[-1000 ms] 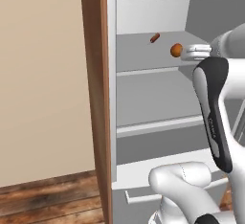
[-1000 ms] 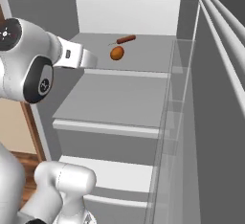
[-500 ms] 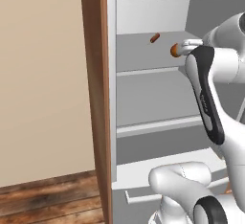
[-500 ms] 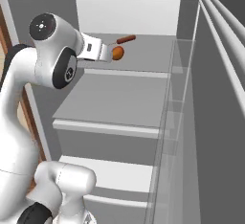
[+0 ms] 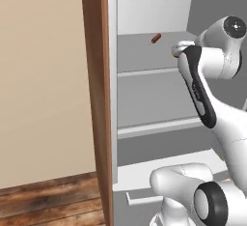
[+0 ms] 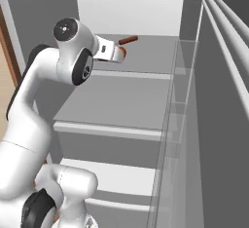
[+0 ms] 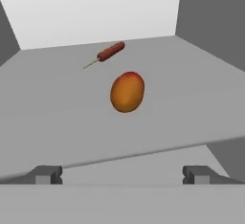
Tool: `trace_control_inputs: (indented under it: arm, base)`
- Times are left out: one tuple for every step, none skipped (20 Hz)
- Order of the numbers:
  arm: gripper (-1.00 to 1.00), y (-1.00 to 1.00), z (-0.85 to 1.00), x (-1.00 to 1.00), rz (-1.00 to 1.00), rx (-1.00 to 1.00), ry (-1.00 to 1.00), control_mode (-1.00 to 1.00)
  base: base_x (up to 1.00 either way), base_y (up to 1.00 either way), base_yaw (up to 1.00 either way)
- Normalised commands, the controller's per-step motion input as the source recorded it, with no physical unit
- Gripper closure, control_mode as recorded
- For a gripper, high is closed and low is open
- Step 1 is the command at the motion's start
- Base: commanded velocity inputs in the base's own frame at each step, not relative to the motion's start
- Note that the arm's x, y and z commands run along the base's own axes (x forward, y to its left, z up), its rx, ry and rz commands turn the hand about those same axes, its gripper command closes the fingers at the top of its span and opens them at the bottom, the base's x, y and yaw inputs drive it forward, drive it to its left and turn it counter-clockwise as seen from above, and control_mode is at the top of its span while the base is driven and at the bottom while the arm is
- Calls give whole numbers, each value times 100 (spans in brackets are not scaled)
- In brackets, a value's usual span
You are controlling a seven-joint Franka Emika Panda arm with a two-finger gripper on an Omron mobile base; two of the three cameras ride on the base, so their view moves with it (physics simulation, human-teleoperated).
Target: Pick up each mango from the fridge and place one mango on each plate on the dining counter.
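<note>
- My gripper point(image 7: 122, 174) is wide open, nothing in it. The two fingertips point(image 7: 48, 174) sit apart at the front edge of the fridge's top shelf point(image 7: 191, 103), in the hand view.
- Straight ahead between them is the orange-red mango point(image 7: 127, 91), lying on that shelf about mid-depth and not touched by anything. From the right base view I just catch a sliver of it point(image 6: 123, 52) peeking past the hand.
- Behind the mango, closer to the back edge of the shelf, there's a thin sausage point(image 7: 110, 51) on a stick. Near the mango but apart from it, and not my target.
- So I'd say I'm on the reach-in for the first mango, nothing picked yet.
- Next move, I reckon: push the hand further in along the shelf until the fingers straddle the mango, then close. It's round, so it could roll toward the sausage if I nudge it off-centre.
- Arm pose: it's raised up to the top shelf, forearm rising steeply, wrist bent so the hand points roughly level into the fridge point(image 5: 144, 12). The hand is over the front of the shelf, with the lower shelves well below it.
- Can't spot the second mango, the plates or the counter from here.
</note>
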Motion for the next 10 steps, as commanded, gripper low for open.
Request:
trace_control_inputs:
  arm:
    - [-100,0,-11,51,0,0,0,-100]
    - [-100,0,-11,50,0,0,0,-100]
    - [-100,0,-12,50,0,0,1,-100]
    - [-100,0,-13,50,0,0,2,-100]
    - [-100,0,-12,49,0,0,2,-100]
    - [-100,-1,-12,48,0,0,2,-100]
    - [-100,-1,-10,49,0,0,2,-100]
    - [-100,-2,-7,49,0,0,2,-100]
    - [-100,-1,-10,48,0,0,2,-100]
    - [-100,-2,-8,48,0,0,2,-100]
  base:
    - [0,0,0]
    - [0,0,0]
    - [0,0,0]
    - [0,0,0]
    - [0,0,0]
    - [0,0,0]
    - [0,0,0]
    - [0,0,0]
    - [0,0,0]
    - [0,0,0]
